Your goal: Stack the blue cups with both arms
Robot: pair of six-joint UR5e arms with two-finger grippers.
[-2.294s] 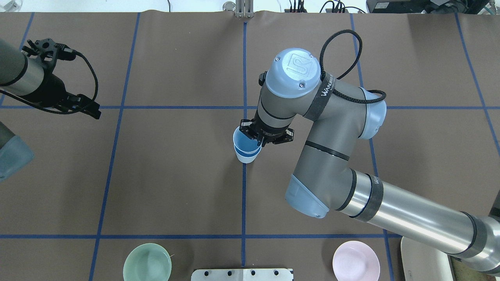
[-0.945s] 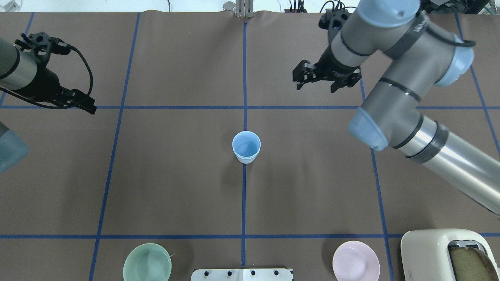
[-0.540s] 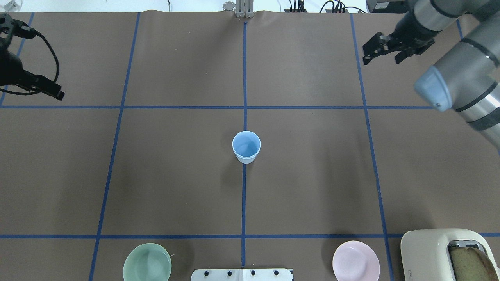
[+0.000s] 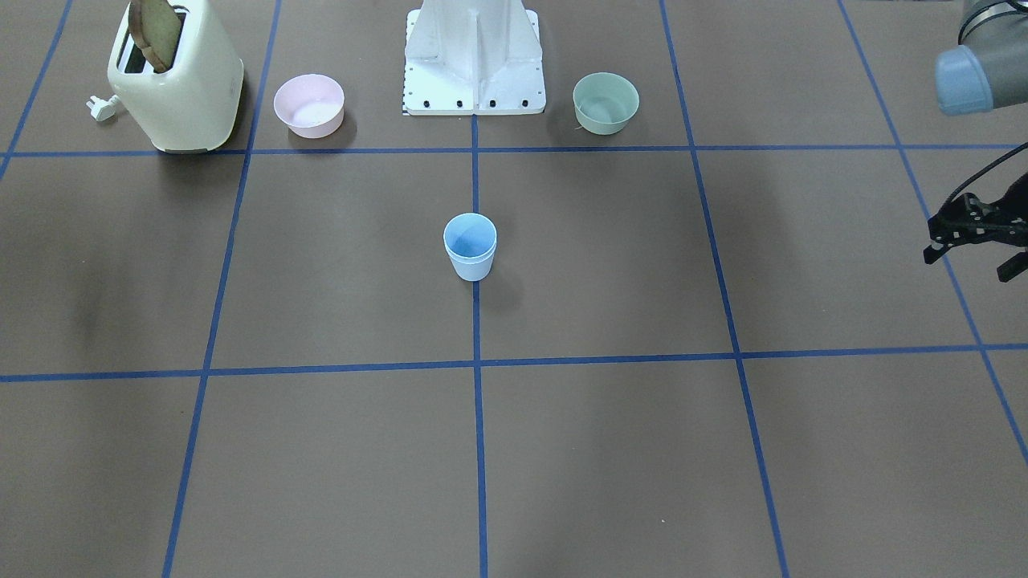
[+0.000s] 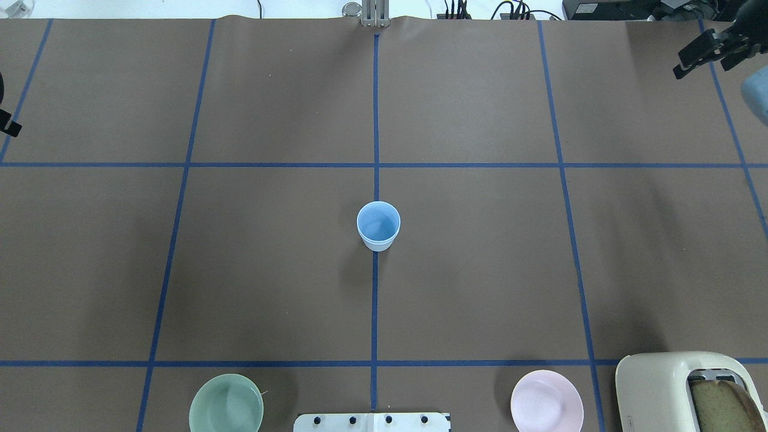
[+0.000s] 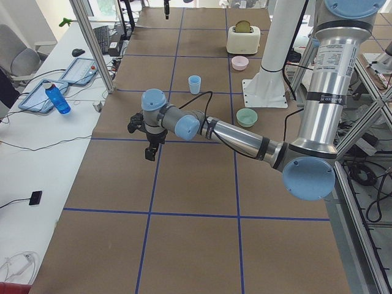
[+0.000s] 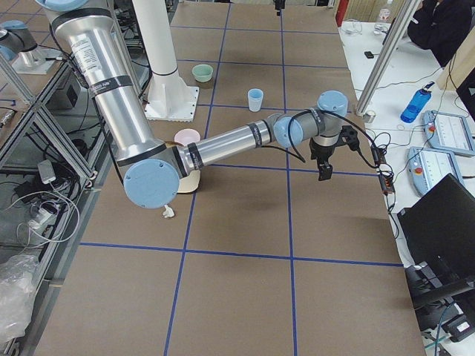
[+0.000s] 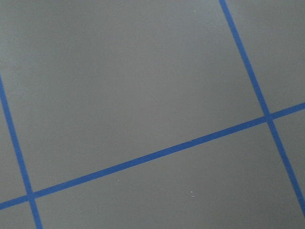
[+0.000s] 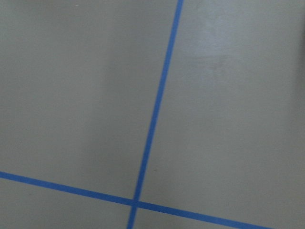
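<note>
The two blue cups (image 5: 378, 225) stand nested one inside the other, upright at the table's middle on the blue centre line. They also show in the front-facing view (image 4: 471, 245). Nothing touches them. My right gripper (image 5: 703, 67) is open and empty at the far right corner of the overhead view, well away from the cups. My left gripper (image 4: 968, 263) is open and empty at the right edge of the front-facing view, above the table's left end. Only a black tip of it (image 5: 10, 126) shows in the overhead view. Both wrist views show only bare brown mat and blue tape lines.
A mint-green bowl (image 5: 226, 409) and a pink bowl (image 5: 546, 408) sit on the near side by the white mounting base (image 5: 372, 422). A cream toaster (image 5: 660, 390) with bread stands at the near right corner. Blue tape lines grid the mat.
The right gripper let go of the upper cup in the lower one and pulled back to the far right corner. The left gripper drew off to the left, almost out of the overhead view.
</note>
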